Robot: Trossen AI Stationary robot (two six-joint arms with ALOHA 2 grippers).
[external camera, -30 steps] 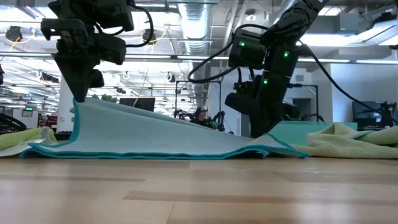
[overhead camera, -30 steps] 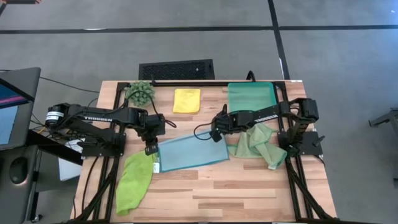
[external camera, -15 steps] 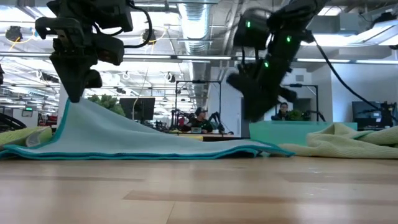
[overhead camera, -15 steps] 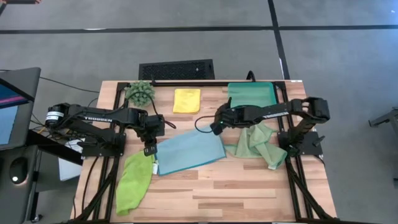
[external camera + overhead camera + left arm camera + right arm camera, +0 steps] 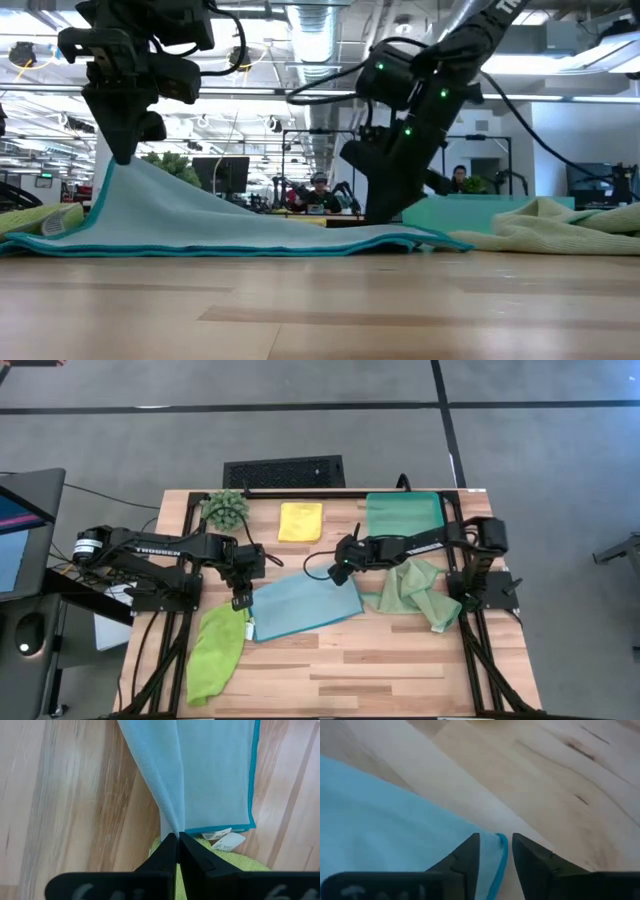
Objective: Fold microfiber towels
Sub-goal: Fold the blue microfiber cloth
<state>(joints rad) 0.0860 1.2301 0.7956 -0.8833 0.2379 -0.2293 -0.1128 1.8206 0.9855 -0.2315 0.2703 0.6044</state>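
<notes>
Two robot arms work one light blue towel (image 5: 305,605) on a wooden table (image 5: 390,670), one pinching it and one poised at its edge.

The left gripper (image 5: 177,838) has its jaws shut tight on a corner of the light blue towel, lifting that corner off the table so the cloth slopes away from it like a tent, probably to hold it ready for a fold. The right gripper (image 5: 495,845) has its jaws partly open, straddling the towel's teal-stitched far edge without clamping it, seemingly lining up a grip. Just below the left jaws lies the lime green towel (image 5: 216,650). Beside the right jaws, the pale sage towel (image 5: 415,590) sits crumpled. Farther out from both jaws, the folded yellow towel (image 5: 300,521) rests near the teal tray (image 5: 404,513) and the small plant (image 5: 226,508).
</notes>
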